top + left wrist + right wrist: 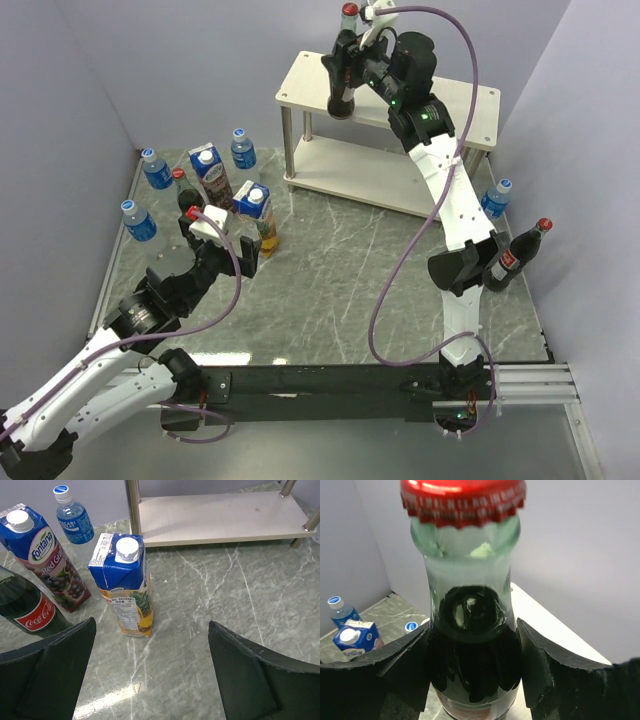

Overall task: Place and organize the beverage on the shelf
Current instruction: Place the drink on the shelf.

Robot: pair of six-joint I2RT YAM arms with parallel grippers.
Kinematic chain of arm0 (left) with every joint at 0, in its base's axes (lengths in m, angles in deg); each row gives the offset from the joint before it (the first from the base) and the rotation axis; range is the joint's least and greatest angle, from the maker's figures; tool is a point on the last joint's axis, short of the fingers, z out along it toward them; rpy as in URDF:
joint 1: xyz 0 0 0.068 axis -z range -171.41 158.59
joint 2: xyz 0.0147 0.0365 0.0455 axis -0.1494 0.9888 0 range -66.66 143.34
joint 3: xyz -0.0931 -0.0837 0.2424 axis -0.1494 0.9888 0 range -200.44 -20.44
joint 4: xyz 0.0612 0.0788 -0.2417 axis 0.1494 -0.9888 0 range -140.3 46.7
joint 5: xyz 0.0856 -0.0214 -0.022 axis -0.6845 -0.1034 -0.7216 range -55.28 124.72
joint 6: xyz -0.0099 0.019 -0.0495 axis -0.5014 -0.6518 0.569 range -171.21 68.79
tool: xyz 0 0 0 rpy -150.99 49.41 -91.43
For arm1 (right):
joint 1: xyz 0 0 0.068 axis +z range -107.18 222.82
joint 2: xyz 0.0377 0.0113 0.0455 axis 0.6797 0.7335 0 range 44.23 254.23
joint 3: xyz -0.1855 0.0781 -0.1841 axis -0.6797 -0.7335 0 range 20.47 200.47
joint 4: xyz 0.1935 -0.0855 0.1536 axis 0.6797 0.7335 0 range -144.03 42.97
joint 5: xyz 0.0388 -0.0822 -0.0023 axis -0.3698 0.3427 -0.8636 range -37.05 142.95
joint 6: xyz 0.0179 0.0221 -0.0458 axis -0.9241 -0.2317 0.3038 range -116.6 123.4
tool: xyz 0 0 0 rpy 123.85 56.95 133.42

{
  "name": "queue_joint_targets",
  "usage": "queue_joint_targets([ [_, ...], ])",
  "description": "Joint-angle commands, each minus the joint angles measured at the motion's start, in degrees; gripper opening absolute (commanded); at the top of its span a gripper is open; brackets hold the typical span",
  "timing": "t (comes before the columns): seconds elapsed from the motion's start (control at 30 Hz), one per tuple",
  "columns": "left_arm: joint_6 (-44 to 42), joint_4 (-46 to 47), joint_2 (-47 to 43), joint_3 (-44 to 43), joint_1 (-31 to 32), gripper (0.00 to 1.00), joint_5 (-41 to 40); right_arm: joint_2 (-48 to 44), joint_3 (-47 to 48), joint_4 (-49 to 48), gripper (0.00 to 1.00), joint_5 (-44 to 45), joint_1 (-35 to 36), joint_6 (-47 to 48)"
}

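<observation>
My right gripper is shut on a dark red-capped Coca-Cola bottle, held upright by its shoulder over the left part of the shelf's top board. Whether its base touches the board I cannot tell. The left gripper stands open, well above the table, with nothing between its fingers. Just beyond it stands the pineapple carton, with the grape carton and another Coca-Cola bottle to its left. A third Coca-Cola bottle stands by the right arm.
Water bottles stand at the far left, the left edge, behind the cartons and right of the shelf. The shelf's lower board is bare. Purple walls close in the table on three sides.
</observation>
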Motion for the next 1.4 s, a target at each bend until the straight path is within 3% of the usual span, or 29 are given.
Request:
queue_joint_targets([
  [0.0, -1.52, 3.35, -0.43, 0.23, 0.04, 0.99, -0.54, -3.63, 6.01, -14.83, 0.00, 2.00, 0.25, 2.06],
  [0.47, -0.03, 3.44, -2.36, 2.61, 0.04, 1.00, -0.89, -3.19, 2.50, -17.29, 0.00, 3.85, -3.00, 2.68],
  [1.23, 0.24, 4.05, -1.31, 3.48, -0.92, 1.00, 0.07, -1.69, 2.32, -16.33, 0.04, 3.15, -7.22, -4.71],
  [1.37, 0.33, 3.97, -1.49, 3.66, -1.10, 0.99, 0.78, -2.92, 3.02, -14.84, 0.00, 3.50, -7.75, -4.97],
])
